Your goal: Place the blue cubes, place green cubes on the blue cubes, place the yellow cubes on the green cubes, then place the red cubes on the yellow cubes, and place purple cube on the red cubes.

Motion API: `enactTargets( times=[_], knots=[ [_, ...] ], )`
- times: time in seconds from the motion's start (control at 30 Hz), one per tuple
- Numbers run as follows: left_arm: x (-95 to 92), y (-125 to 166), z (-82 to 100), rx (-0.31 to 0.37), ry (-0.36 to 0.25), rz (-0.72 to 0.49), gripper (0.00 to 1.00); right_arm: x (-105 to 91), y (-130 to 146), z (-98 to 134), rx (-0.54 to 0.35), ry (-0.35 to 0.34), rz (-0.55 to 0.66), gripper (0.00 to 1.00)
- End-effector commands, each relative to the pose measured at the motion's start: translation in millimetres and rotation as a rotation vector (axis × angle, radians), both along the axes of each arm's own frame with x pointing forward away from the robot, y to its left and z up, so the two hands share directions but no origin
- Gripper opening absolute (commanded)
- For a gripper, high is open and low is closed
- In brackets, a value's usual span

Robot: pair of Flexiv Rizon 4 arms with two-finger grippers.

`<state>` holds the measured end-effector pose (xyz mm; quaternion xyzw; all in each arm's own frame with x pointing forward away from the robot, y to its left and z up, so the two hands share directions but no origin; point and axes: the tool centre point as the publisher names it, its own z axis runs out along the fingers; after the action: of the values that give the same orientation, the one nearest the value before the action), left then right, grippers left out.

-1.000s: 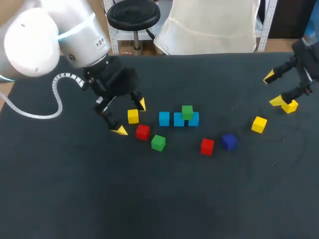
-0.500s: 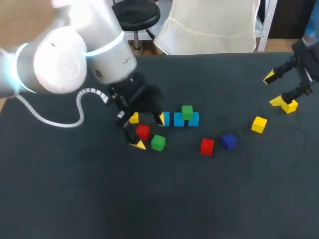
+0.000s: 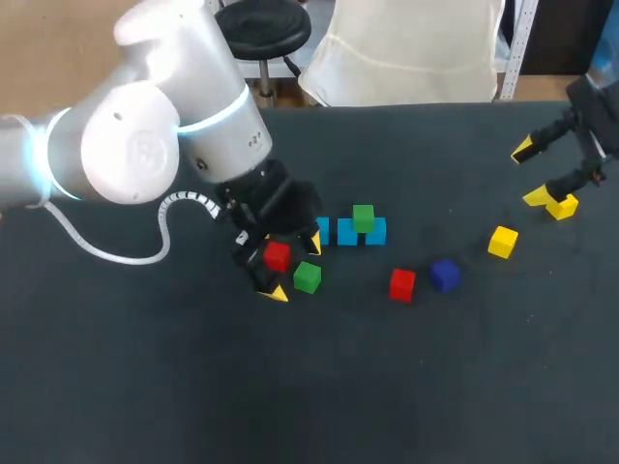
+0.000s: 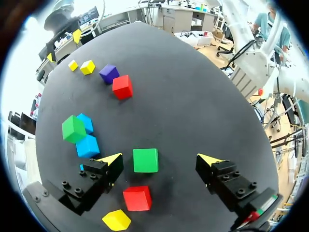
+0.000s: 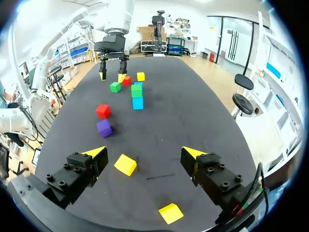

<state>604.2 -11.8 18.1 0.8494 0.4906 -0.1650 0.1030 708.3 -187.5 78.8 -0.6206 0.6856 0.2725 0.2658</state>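
Green cube (image 4: 146, 160), loose, sits between my left gripper's (image 4: 159, 159) spread fingers, untouched, at 7 o'clock of blue row (image 3: 347, 232) in head view. Likely light, rigid, smooth: pinch opposite flat faces, mid-height. Red cube (image 4: 137, 197) crowds at 10 o'clock. Right gripper (image 5: 144, 153) fingers splayed, idle.

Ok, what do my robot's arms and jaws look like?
The left arm is glossy white and rounded, with a glowing light-blue ring and a white ribbed cable. The right arm shows only dark parts. Both have black jaws ending in pointed bright yellow tips.
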Motion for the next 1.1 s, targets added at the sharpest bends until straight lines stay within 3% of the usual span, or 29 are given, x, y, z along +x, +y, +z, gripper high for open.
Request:
enactTargets(
  times=[0.03, 0.8, 0.87, 1.03, 1.07, 1.1],
  knots=[
    [4.8, 0.1, -2.6, 0.006, 0.0, 0.003, 1.0, 0.4, -0.1, -0.3, 0.001, 0.0, 0.001, 1.0],
    [13.0, -3.4, -17.6, 0.005, 0.02, 0.039, 1.0, 0.4, -0.1, -0.3, 0.001, 0.0, 0.001, 1.0],
    [13.3, -3.4, -18.3, 0.005, 0.02, 0.039, 0.87, 0.4, -0.1, -0.3, 0.001, 0.0, 0.001, 1.0],
    [14.3, -3.1, -19.4, 0.009, 0.019, 0.041, 0.81, 0.4, -0.1, -0.3, 0.001, 0.0, 0.001, 1.0],
    [14.4, -3.1, -19.5, 0.01, 0.019, 0.041, 0.73, 0.4, -0.1, -0.3, 0.001, 0.0, 0.001, 1.0],
    [14.7, -3.1, -19.5, 0.012, 0.019, 0.042, 0.53, 0.4, -0.1, -0.3, 0.001, 0.0, 0.001, 1.0]
  ],
)
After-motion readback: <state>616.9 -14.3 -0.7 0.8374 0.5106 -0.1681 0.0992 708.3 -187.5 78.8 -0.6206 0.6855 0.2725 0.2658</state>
